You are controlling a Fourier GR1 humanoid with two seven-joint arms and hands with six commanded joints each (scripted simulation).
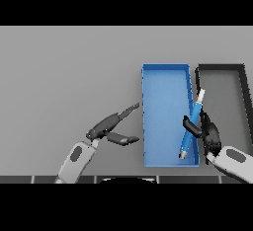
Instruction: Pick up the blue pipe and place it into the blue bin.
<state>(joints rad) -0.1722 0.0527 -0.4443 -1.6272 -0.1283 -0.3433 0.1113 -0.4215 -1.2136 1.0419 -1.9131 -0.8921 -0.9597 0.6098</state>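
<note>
R hand (210,134) clenched; L hand (111,126) relaxed.

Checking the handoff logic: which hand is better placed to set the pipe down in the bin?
Right. The right hand already grips the blue pipe over the blue bin; the left hand is open, outside it.

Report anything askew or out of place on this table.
The blue pipe is tilted across the right wall of the blue bin, its white tip poking toward the black bin, with the right hand curled round it. Nothing else stands out.
</note>
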